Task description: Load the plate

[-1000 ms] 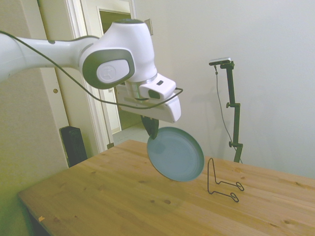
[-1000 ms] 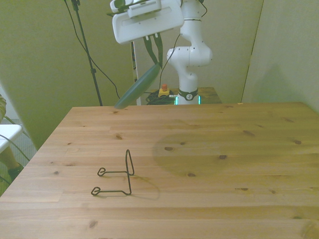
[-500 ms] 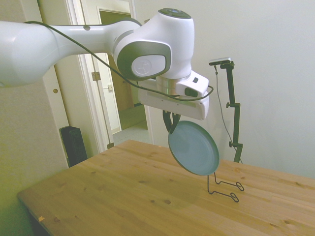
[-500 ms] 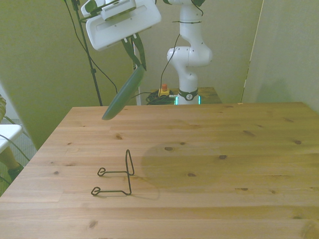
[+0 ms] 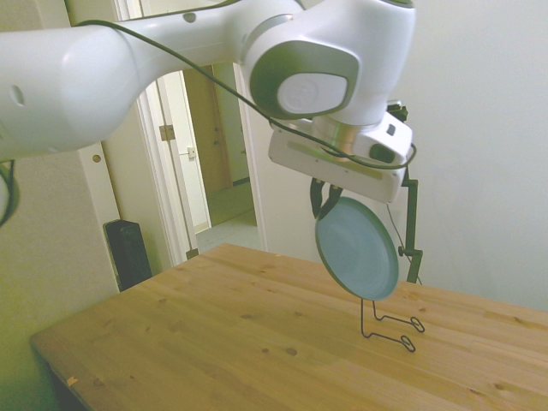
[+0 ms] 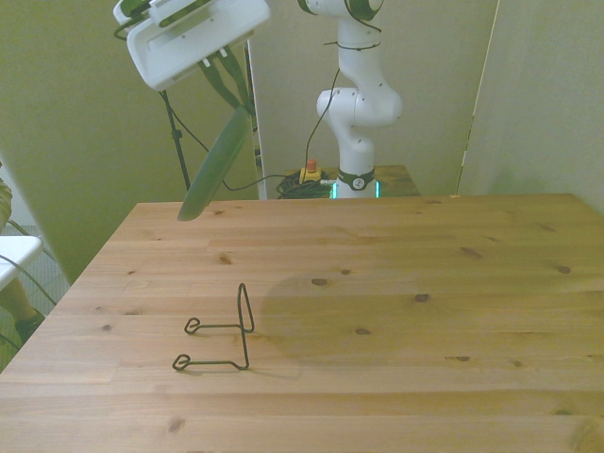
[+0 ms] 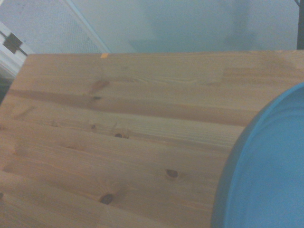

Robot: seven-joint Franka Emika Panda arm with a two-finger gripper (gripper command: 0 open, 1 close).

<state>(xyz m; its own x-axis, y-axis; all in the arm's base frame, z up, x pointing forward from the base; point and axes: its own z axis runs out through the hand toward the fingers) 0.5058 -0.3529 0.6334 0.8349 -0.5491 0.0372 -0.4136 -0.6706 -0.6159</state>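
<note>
My gripper is shut on the upper rim of the teal-green plate, which hangs nearly on edge high above the table. In the side view the plate's lower edge covers the top of the upright loop of the thin black wire stand. In the front view the stand sits on the table near the front view's left, well below the plate. The wrist view shows a curved part of the plate over the wooden table.
The wooden table carries only the wire stand. A doorway and a dark speaker are behind the table in the side view. A white chair edge shows at the front view's left.
The arm has carried the plate toward the front view's left and higher, to a spot still behind the wire stand. The plate has turned more upright. The grip is unchanged.
</note>
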